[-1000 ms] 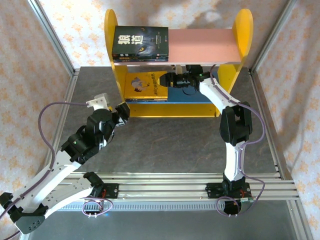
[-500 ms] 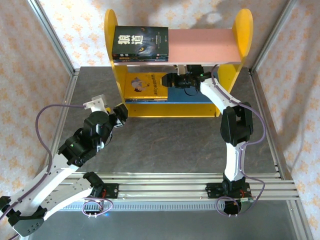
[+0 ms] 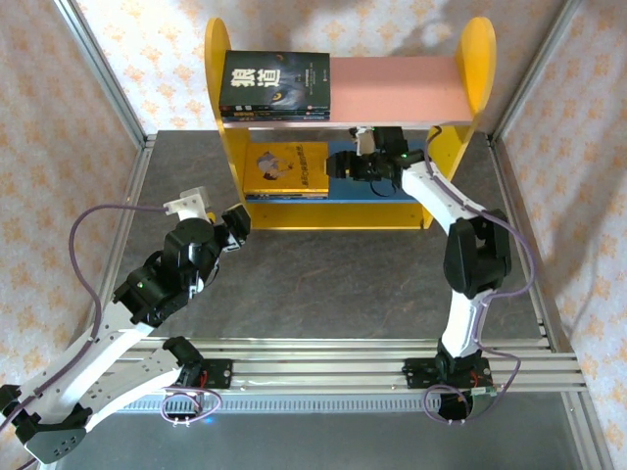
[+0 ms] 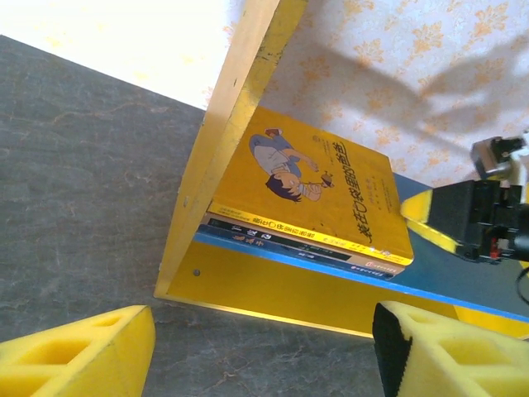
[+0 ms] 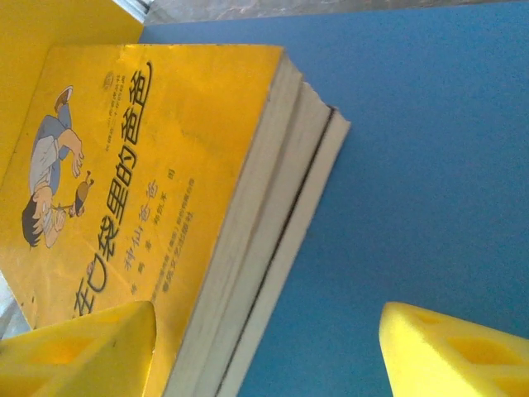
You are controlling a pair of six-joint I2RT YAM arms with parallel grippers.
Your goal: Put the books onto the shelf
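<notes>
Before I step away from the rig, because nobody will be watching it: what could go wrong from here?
One: the right gripper is open beneath the pink upper board, so lifting straight up would probably strike it. Two: the edge of the yellow book and its stack lies just beyond its fingertips, and the lower books jut out unevenly; a move forward might push them across the blue lower board.

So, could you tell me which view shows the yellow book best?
The left wrist view: the yellow book shows nearly whole, on top of its stack on the blue board. The right wrist view shows its cover and page edges close up but cropped; the top view shows it small, under the pink board.
</notes>
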